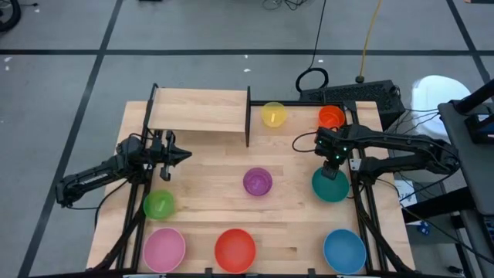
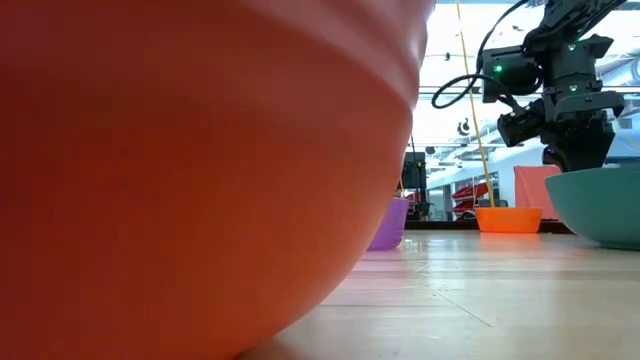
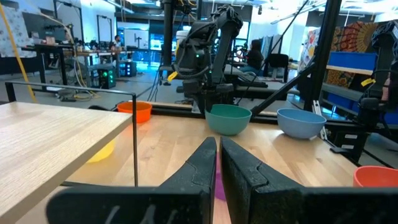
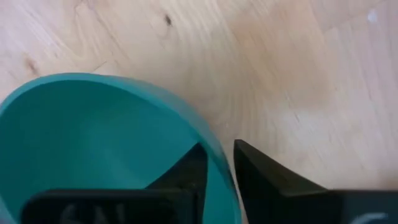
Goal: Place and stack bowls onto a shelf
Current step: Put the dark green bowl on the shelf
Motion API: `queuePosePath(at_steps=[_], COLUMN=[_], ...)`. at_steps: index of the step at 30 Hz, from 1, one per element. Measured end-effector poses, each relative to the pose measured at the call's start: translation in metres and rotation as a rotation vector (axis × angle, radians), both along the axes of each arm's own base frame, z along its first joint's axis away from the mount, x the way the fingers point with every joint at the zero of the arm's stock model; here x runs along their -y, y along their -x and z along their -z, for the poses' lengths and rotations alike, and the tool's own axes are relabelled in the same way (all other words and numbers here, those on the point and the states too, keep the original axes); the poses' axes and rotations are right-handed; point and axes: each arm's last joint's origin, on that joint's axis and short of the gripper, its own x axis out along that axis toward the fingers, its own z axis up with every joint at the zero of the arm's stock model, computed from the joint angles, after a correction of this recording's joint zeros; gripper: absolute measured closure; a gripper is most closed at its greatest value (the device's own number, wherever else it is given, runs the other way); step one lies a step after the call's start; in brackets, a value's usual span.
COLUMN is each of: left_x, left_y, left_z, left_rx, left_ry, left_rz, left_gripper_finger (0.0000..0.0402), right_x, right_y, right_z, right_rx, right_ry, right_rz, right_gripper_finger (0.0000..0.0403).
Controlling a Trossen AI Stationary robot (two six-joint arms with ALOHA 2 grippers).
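Fingers of the right gripper [image 4: 217, 180] are closing on the rim of the teal bowl [image 1: 330, 186] sitting on the table [image 1: 293, 208] near the orange bowl [image 1: 331, 117], while the left gripper [image 1: 184, 154] is waiting pressed together beside the shelf [image 1: 199, 110].

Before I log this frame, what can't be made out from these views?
- Low view: the red bowl fills most of the picture, hiding the shelf and the left gripper.
- Right wrist view: the teal bowl is cut off by the picture's edges; the right gripper straddles its rim, but whether the fingers touch it isn't clear.
- Left wrist view: the yellow bowl is mostly behind the shelf plank.
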Motion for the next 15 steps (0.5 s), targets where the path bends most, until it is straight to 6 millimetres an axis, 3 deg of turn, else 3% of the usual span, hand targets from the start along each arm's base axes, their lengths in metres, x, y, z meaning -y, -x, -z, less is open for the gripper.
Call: queuePosePath(at_steps=[5,15], left_x=[0.0,0.0], left_y=[0.0,0.0], left_z=[0.0,0.0], left_rx=[0.0,0.0], left_ry=[0.0,0.0], left_rz=[0.0,0.0], left_gripper_finger=[0.0376,0.0376], right_x=[0.0005,0.0003], right_y=[-0.0014,0.0003], right_z=[0.0023,-0.0017], right_rx=[-0.015,0.003], right_ry=[-0.009,0.018], right_rz=[0.003,0.003], right_gripper_finger=[0.0396,0.0401])
